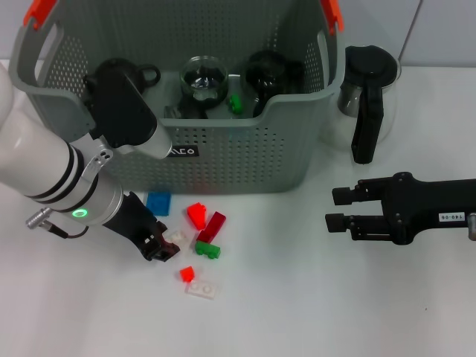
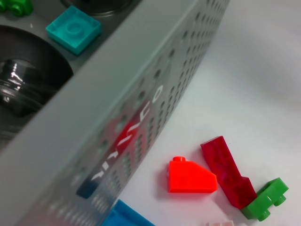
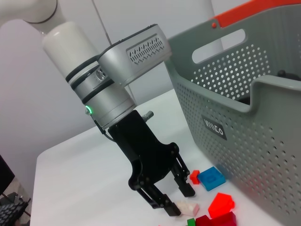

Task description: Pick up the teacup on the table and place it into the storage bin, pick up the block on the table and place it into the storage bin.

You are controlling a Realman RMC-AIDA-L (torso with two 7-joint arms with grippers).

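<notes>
The left gripper (image 1: pixel 165 249) is down at the white worktop (image 1: pixel 312 312) in front of the large grey perforated plastic storage bin (image 1: pixel 245 156), its black fingers (image 3: pixel 170 207) spread on either side of a small pale cream block (image 3: pixel 187 206) and not yet clenched on it. Red, dark red, green and blue blocks lie just beside it, and glass teacups (image 1: pixel 204 78) sit inside the bin. The right gripper (image 1: pixel 336 209) hovers well apart over the worktop, fingers released and holding nothing.

A robot test bench in a lab or office room is suggested: a plain white table (image 1: pixel 312 312) is set against bare pale walls (image 3: pixel 141 19), and a keyboard (image 3: pixel 11 212) is seen beyond the table's edge.
</notes>
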